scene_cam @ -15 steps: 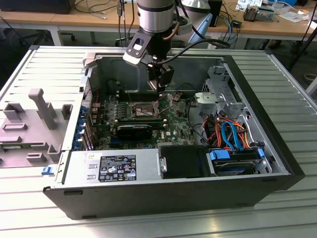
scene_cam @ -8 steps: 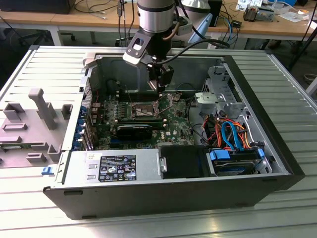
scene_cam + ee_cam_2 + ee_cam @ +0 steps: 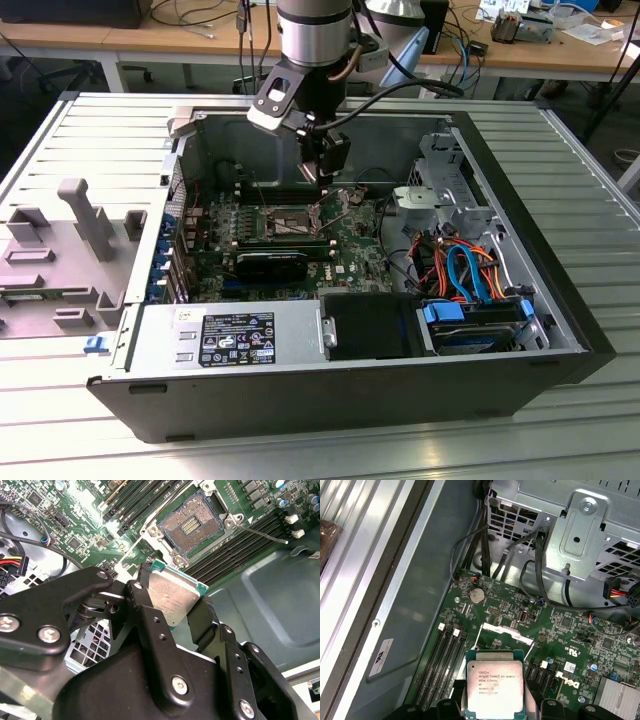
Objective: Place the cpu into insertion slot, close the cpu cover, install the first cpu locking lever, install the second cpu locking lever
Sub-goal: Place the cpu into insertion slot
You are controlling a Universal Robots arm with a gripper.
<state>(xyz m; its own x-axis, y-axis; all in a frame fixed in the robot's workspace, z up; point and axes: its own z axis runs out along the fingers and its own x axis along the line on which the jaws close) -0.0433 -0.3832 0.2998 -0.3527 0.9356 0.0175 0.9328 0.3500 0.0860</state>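
Observation:
My gripper [image 3: 325, 170] hangs inside the open computer case, a little above the motherboard. It is shut on the cpu [image 3: 172, 597], a flat square chip with a silver-grey top and green edges, pinched by two opposite edges between the black fingers [image 3: 142, 605]. In the first wrist view the cpu [image 3: 495, 687] faces the camera, its printed top level. The insertion slot [image 3: 192, 525] lies uncovered beyond the chip, its dark pin field showing inside a silver rim; in the exterior view the insertion slot [image 3: 288, 222] is just below the gripper. The cpu cover [image 3: 502, 631] seems to stand raised, edge-on. A thin locking lever [image 3: 260, 532] sticks out over the memory slots.
Long black memory slots [image 3: 235, 550] flank the socket. A power supply box [image 3: 230, 340] fills the case's near side, with a drive bay [image 3: 470, 320] and orange and blue cables [image 3: 460, 265] at the exterior view's right. A metal drive cage [image 3: 570, 530] stands close by.

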